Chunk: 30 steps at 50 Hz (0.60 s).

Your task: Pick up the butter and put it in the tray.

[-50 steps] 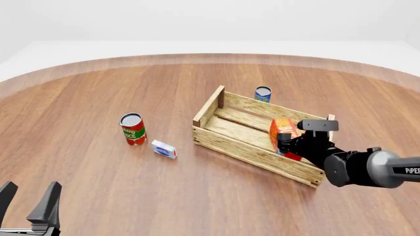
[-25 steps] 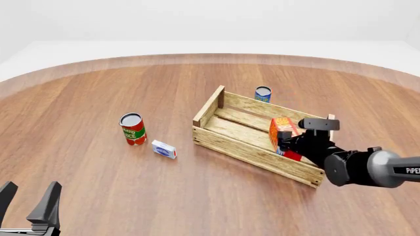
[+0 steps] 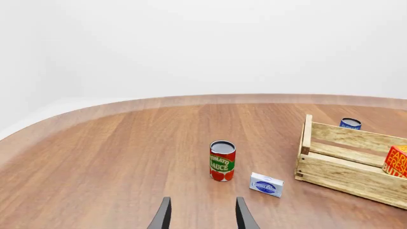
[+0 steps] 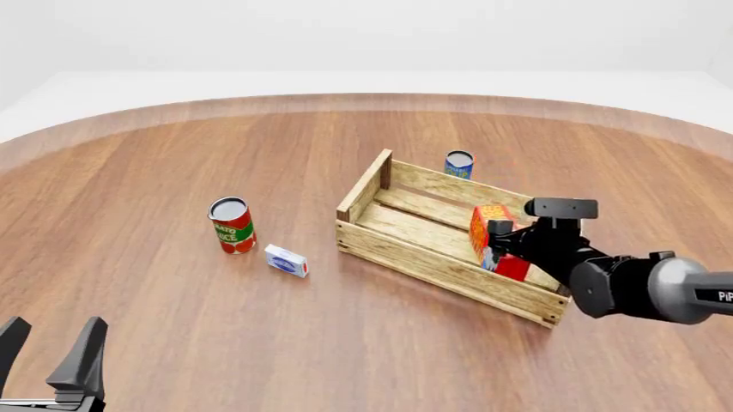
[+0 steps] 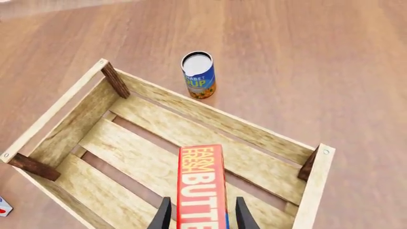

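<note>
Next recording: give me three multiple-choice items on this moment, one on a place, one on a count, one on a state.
1. Where is the butter?
A. Beside the red can
B. Inside the tray, between the right gripper's fingers
C. Behind the tray

2. How many cans stand on the table?
A. One
B. Two
C. Four

3. What is the left gripper doing?
A. Holding the white box
B. Gripping the tray's rim
C. Open, holding nothing

Key: 1 B, the carton sits within the tray walls at the right gripper. 2 B, a red can and a blue can. 3 C, its fingers are spread over bare table.
</note>
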{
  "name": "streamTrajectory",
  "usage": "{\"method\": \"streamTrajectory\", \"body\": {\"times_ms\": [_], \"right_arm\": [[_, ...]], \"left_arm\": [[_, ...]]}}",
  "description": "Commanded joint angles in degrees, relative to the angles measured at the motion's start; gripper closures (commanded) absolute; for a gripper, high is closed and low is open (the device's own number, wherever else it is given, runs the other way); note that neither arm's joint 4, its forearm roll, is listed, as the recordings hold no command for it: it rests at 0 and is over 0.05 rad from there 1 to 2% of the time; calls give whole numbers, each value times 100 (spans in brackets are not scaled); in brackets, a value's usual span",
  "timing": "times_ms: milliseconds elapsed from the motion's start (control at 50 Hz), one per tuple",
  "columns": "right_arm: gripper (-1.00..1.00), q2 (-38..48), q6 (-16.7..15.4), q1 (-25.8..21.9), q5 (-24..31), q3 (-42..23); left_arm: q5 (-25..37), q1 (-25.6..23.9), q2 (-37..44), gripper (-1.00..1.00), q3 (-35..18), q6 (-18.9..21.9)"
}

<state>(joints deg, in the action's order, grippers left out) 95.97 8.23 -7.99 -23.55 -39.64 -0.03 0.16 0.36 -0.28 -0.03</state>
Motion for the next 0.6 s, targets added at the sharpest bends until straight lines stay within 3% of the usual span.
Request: {"method": "streamTrajectory", "body": {"times_ms": [20, 600], "right_arm": [[-100, -46, -51, 10, 40, -50], [-100, -187, -147, 10, 113, -177]], "left_arm": [[0, 0, 0, -100, 0, 1], [0, 0, 0, -100, 0, 0]]}}
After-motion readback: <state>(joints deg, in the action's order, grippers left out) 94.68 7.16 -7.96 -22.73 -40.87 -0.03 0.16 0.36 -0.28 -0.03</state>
